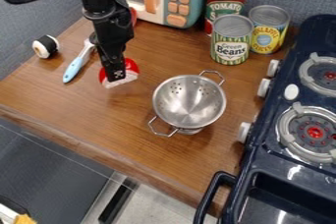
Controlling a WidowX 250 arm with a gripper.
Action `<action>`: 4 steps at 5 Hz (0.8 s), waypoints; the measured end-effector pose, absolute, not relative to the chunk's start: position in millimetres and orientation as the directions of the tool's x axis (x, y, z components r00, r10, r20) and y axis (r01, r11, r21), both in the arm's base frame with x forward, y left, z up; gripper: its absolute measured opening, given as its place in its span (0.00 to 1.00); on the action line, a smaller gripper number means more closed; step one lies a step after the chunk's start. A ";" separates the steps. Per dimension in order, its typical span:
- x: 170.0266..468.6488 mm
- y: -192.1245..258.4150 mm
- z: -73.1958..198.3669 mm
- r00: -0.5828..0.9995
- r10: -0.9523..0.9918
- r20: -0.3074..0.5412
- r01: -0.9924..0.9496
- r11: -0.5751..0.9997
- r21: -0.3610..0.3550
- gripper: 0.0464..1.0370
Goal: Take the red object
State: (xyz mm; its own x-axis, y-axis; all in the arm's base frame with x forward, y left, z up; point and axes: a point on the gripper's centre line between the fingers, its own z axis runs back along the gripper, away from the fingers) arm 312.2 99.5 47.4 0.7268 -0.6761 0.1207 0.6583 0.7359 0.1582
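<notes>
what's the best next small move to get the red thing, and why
Probably ease the end effector slightly down onto the red-and-white object before trying to grip: it overlaps the object's middle in this view, and the colander stands off to one side. I can't tell whether they touch.

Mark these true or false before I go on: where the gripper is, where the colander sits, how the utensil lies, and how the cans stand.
1. The gripper is at the red-and-white object. True.
2. The metal colander sits on a stove burner. False: it sits on the wooden counter.
3. The blue-handled utensil lies between the black-and-white roll and the red-and-white object. True.
4. The green-striped can stands behind the red-labelled can. False: it stands in front of it, nearer the colander.
</notes>
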 end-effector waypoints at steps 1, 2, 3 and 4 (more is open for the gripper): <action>317.2 90.4 46.9 0.694 -0.689 0.207 0.681 0.722 0.122 0.50; 320.7 85.2 32.8 0.680 -0.671 0.297 0.696 0.717 0.027 0.50; 327.9 87.7 30.5 0.633 -0.640 0.435 0.715 0.699 -0.011 0.49; 325.0 89.8 28.5 0.590 -0.610 0.529 0.727 0.686 -0.020 0.49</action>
